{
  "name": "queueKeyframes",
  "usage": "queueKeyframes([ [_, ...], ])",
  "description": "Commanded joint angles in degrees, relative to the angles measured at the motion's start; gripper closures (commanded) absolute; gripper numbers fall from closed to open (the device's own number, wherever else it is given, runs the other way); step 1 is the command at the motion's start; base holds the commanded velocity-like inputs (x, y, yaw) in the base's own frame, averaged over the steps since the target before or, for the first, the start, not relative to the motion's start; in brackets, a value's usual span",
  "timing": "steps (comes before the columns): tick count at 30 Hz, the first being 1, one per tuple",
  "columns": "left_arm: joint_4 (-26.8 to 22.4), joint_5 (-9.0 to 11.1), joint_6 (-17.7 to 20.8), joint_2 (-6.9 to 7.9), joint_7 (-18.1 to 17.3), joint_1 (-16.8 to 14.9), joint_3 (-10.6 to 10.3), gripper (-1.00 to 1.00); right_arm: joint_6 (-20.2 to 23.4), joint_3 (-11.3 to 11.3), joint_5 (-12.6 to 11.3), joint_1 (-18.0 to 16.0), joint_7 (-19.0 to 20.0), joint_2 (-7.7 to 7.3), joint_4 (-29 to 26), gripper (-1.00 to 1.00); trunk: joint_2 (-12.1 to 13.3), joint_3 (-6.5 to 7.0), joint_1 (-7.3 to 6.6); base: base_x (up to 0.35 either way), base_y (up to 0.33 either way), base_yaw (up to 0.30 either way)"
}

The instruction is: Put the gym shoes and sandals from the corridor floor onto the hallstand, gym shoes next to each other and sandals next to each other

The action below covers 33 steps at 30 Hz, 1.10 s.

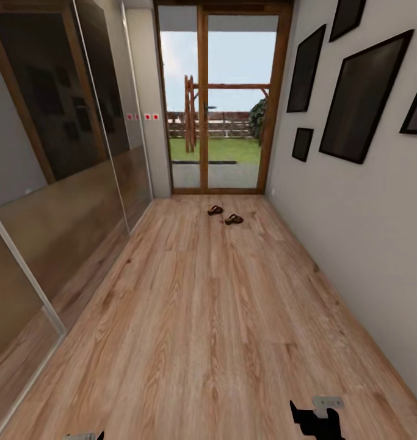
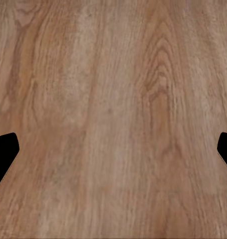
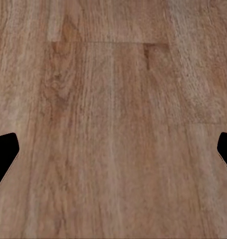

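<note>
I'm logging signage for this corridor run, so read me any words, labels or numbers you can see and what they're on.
No readable text.
Small red-and-white marks on the left wall: too small to read, maybe not text.
Dark frames on the right wall: blank.
Sandals by the glass door: no label visible.

head: forward-down along corridor floor [image 1: 208, 318] | wrists: close, facing same planks

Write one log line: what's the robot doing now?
sandals: far down corridor floor | left gripper: open, empty | right gripper: open, empty
</note>
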Motion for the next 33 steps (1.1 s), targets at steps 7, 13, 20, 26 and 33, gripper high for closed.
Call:
queueKeyframes([
  [7,0.1,0.6,0.0,0.00,-0.6,0.0,0.1,-1.00,-0.2,-0.3,0.0,0.0,0.3,-0.01,0.1,-1.00,0.0,-0.05,0.02,0.339,0.000,0.000],
  [13,0.1,0.6,0.0,0.00,-0.6,0.0,0.1,-1.00,-0.2,-0.3,0.0,0.0,0.3,-0.01,0.1,-1.00,0.0,-0.05,0.02,0.339,0.000,0.000],
  [20,0.1,0.6,0.0,0.00,-0.6,0.0,0.1,-1.00,-0.2,-0.3,0.0,0.0,0.5,-0.01,0.1,-1.00,0.0,-0.05,0.02,0.339,0.000,0.000],
  [26,0.1,0.6,0.0,0.00,-0.6,0.0,0.1,-1.00,-0.3,-0.3,0.0,0.0,0.6,-0.06,0.1,-1.00,0.0,-0.05,0.02,0.339,0.000,0.000],
  [33,0.1,0.6,0.0,0.00,-0.6,0.0,0.1,-1.00,-0.3,-0.3,0.0,0.1,0.7,-0.09,0.1,-1.00,0.0,-0.05,0.02,0.339,0.000,0.000],
])
